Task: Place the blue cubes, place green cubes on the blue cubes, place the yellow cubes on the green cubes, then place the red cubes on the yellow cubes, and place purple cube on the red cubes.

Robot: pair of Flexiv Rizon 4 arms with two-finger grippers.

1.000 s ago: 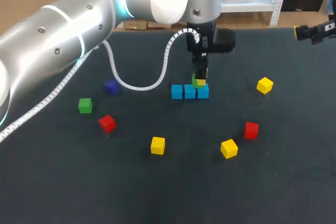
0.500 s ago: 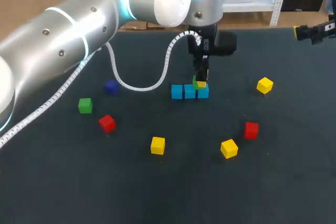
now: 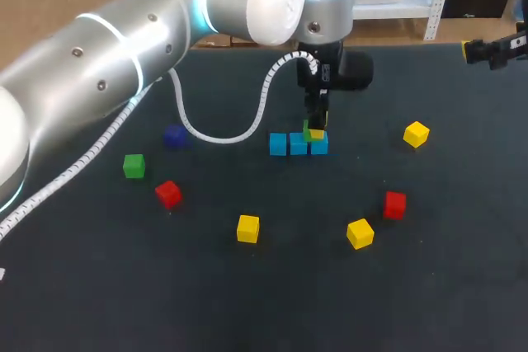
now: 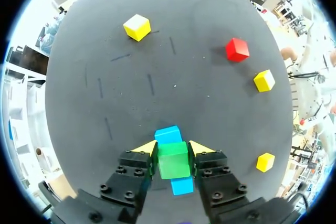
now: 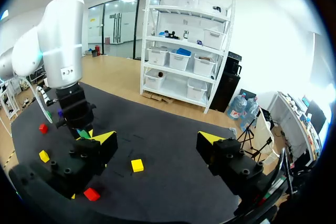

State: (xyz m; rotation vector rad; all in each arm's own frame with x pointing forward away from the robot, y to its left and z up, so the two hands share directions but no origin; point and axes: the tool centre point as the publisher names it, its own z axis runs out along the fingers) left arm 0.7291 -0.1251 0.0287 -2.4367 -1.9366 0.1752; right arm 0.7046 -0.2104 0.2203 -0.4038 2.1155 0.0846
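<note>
Left pincer (image 4: 174,148) is closed on a green cube (image 4: 174,161), 1 yellow tip against each side face. It sits right over the row of 3 blue cubes (image 3: 290,145) near the middle of the surface (image 3: 264,294). Whether the cube already rests on them I cannot tell. Right pincer (image 5: 157,139) hangs wide open and empty by the far right edge.

The cube looks small, rigid and light, with flat, probably smooth faces, so I judge a gentle squeeze is enough. The best hold is the one shown: 2 opposite side faces, centred, bottom face free to seat flat. The other green cube (image 3: 134,166) lies well apart, to the left.
</note>
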